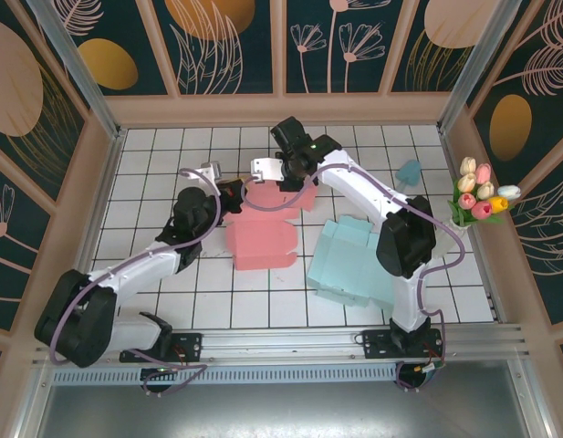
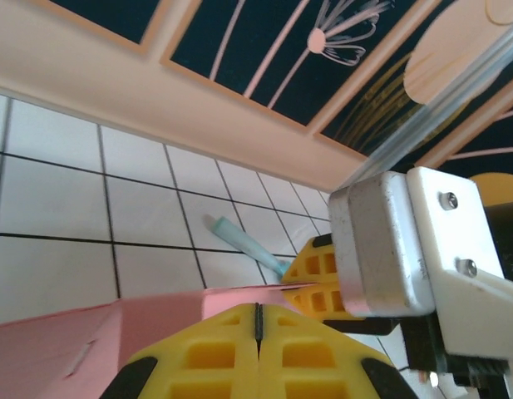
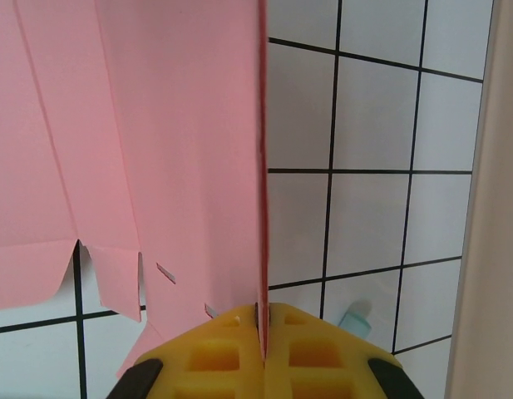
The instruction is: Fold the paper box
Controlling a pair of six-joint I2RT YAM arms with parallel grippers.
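The pink paper box (image 1: 263,239) lies partly folded at the middle of the tiled table, its far panel raised. My right gripper (image 1: 283,179) is at the box's far edge. In the right wrist view it (image 3: 263,312) is shut on the upright pink panel (image 3: 173,150), whose edge runs between the yellow fingers. My left gripper (image 1: 233,194) is at the box's far left corner. In the left wrist view it (image 2: 258,309) is shut, only a dark seam between its tips, and the pink box (image 2: 65,349) stands just beyond them. The right gripper's yellow finger (image 2: 321,278) pinches the same pink edge.
A flat light-blue paper box (image 1: 352,263) lies right of the pink one, under the right arm. A small teal piece (image 1: 409,171) sits at the far right, and a vase of tulips (image 1: 482,196) stands at the right wall. Patterned walls close in the table.
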